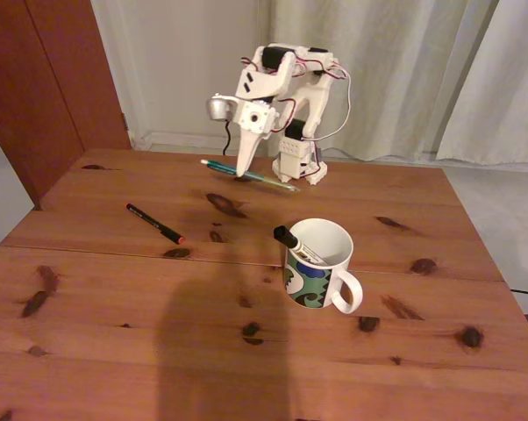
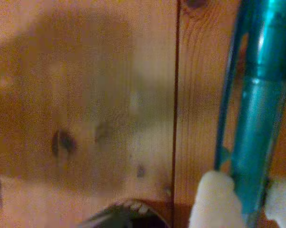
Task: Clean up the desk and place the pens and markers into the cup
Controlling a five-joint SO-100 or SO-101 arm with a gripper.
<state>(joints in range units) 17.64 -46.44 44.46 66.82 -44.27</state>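
1. Reddish-brown pine planks with dark knots make up the bench [image 1: 115,289], which stands before pale curtains [image 1: 396,70] and a dark wooden door panel [image 1: 45,79] at the left of the fixed view.
2. Held above the far part of the bench, the teal-green pen [image 1: 246,174] lies roughly level, its length running from left to right and slightly downward in the fixed view. In the wrist view the same pen [image 2: 259,109] appears as a translucent teal barrel with a clip, rising along the right side of the picture.
3. Clamped on that pen is the gripper [image 1: 245,169]; its white fingers [image 2: 214,199] press the barrel from both sides in the wrist view, closed down to the pen's width.
4. Standing near the middle of the bench, well in front of the arm's base, is the white cup [image 1: 321,263] with a blue-and-green pattern on its lower half and its handle turned toward the right of the fixed view.
5. Leaning inside the cup is the white-barrelled marker [image 1: 297,244], its black end poking over the left rim.
6. Flat on the bench to the left of the cup, well apart from it, lies the thin black pen [image 1: 153,222], its red tip pointing toward the near right.
7. White printed parts with black motors form the arm [image 1: 286,88], folded over its base at the bench's far edge.
8. A broad dark shadow [image 1: 216,351] falls across the near planks.
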